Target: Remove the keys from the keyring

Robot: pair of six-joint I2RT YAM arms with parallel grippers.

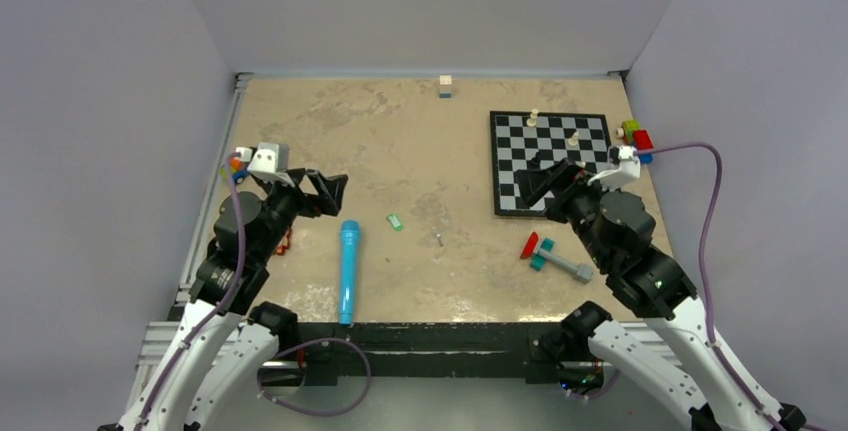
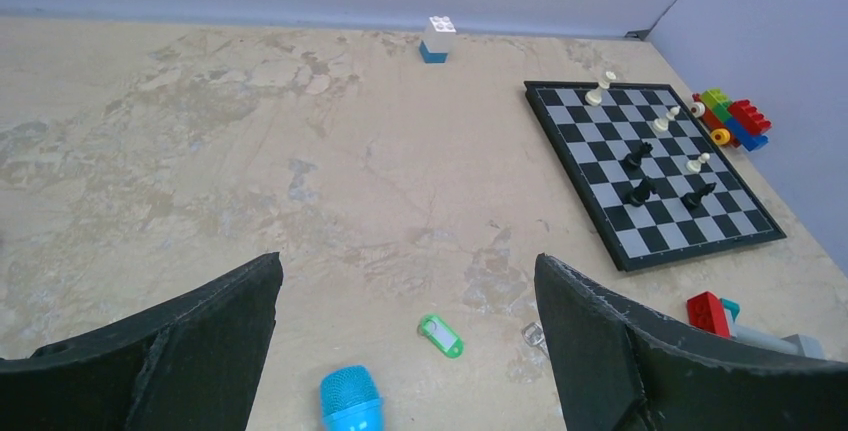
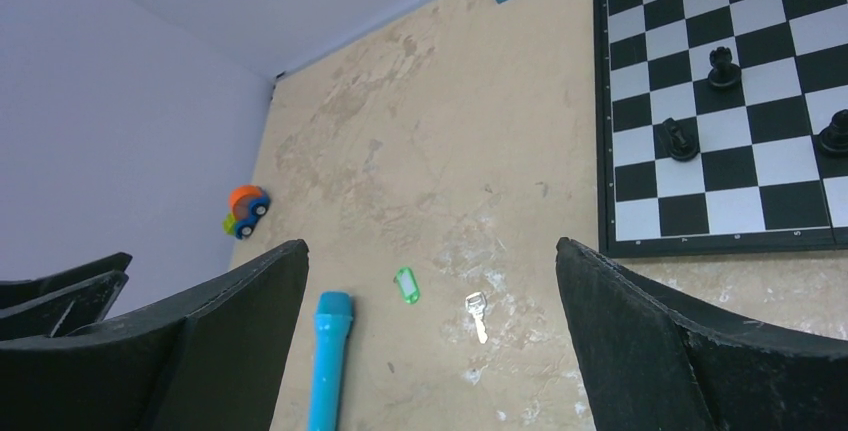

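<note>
A green key tag lies flat on the table near the middle; it also shows in the left wrist view (image 2: 441,336) and the right wrist view (image 3: 405,285). A single silver key (image 1: 438,239) lies apart from it, a little to its right, seen in the right wrist view (image 3: 477,313) and partly behind a finger in the left wrist view (image 2: 533,334). My left gripper (image 1: 325,191) is open and empty, to the left of the tag. My right gripper (image 1: 548,183) is open and empty, over the chessboard's near-left corner.
A blue toy microphone (image 1: 348,269) lies left of the tag. A chessboard (image 1: 510,156) with several pieces sits at the right. A red and teal toy (image 1: 545,254) lies at the front right. Bricks (image 1: 637,137) sit at the far right; a small block (image 1: 445,86) at the back.
</note>
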